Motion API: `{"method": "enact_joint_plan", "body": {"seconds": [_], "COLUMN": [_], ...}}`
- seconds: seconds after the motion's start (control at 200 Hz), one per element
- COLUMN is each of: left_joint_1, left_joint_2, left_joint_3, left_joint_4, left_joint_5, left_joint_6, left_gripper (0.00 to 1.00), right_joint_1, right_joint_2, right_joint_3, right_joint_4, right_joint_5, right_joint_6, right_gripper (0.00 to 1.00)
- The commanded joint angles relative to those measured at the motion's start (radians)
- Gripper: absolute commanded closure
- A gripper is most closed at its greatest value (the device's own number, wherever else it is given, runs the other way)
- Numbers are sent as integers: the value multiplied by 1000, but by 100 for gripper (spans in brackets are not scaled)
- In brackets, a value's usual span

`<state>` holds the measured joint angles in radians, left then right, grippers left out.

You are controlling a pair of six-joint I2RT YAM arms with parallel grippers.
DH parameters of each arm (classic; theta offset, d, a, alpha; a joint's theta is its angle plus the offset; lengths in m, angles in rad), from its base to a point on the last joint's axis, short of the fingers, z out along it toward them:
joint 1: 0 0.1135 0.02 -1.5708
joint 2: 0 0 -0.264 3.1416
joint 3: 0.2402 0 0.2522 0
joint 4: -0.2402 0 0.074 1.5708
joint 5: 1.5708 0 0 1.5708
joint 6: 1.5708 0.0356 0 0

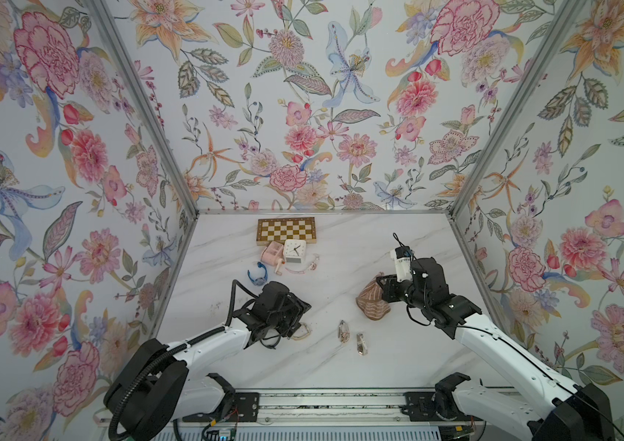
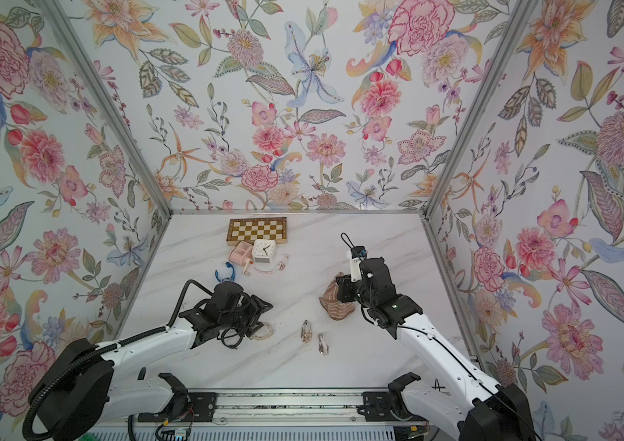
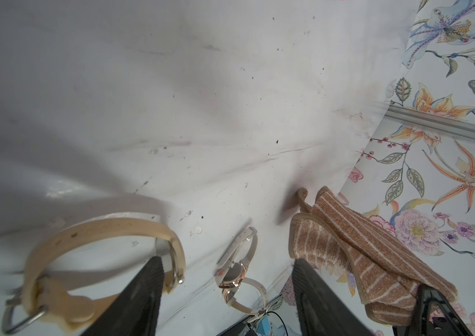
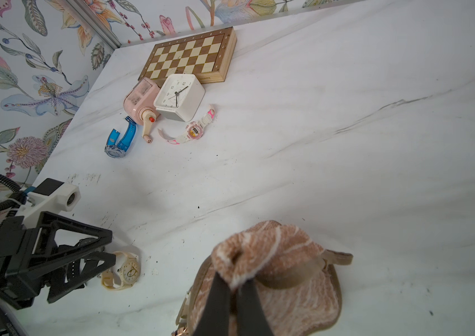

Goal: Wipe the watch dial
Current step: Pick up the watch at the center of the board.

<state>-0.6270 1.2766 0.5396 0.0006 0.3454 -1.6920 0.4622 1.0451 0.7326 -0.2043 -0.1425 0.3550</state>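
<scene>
**Cream watch beside wide-spread left fingers**

The cream watch [image 4: 128,272] lies on the marble surface [image 1: 341,267], left of centre and toward the near edge. Its strap is buckled into a loop and its dial faces sideways. The arm covers most of it in both top views, so I cannot tell which way its long axis runs. The left fingers [image 3: 140,296] stand wide apart just beside the strap, gripping nothing. Well to the right, the right fingers [image 4: 218,302] are pinched tight on a bunched brown striped cloth [image 4: 274,250].
</scene>
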Motion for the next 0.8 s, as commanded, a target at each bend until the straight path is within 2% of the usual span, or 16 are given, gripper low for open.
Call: {"method": "enact_joint_plan", "body": {"seconds": [0.0, 0.475, 0.796], "left_joint_1": [15, 28, 18], "left_joint_2": [35, 101, 66], "left_joint_3": [33, 42, 18], "left_joint_4": [-36, -43, -76], "left_joint_5": [28, 47, 44], "left_joint_6": [38, 69, 65], "left_gripper": [33, 36, 37], "right_joint_1": [-14, -38, -43], "right_joint_2": [-16, -17, -19], "right_joint_3": [-15, -24, -36], "right_joint_4": [28, 32, 45], "right_joint_5": [-16, -29, -37], "right_joint_6": [-11, -11, -5], "right_gripper": [100, 100, 100]}}
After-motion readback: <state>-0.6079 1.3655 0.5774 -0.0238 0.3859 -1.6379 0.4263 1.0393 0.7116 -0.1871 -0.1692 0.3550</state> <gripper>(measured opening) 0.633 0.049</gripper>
